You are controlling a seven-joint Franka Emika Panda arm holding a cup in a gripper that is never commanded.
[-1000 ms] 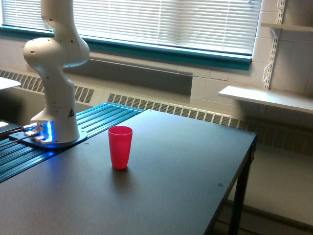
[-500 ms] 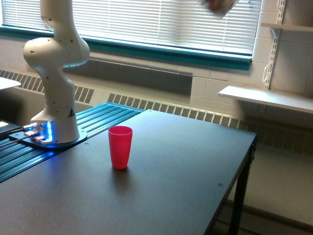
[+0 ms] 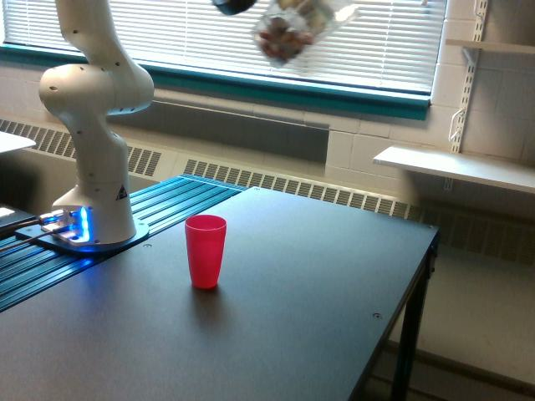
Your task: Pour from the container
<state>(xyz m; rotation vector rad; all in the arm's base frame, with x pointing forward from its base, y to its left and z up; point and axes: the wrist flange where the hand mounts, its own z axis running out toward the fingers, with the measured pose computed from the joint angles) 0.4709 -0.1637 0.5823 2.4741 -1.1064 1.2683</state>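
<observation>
The container [image 3: 288, 32], a clear plastic cup with dark reddish bits inside, hangs blurred high in the exterior view, in front of the window blinds. It is tilted and sits well above and to the right of the red cup [image 3: 205, 250]. A dark part of my gripper [image 3: 236, 5] shows at the top edge, right beside the container on its left. The fingers themselves are blurred and mostly cut off by the frame. The red cup stands upright and open on the black table [image 3: 334, 292].
The white arm's base [image 3: 94, 192] stands on a blue-lit mount at the exterior view's left, beside a ribbed teal panel [image 3: 167, 205]. The table's right edge [image 3: 418, 276] drops to the floor. A white shelf [image 3: 456, 167] is fixed to the wall behind.
The container has come into view at the top and moved left, from the upper right towards a spot above the table. The red cup has not moved.
</observation>
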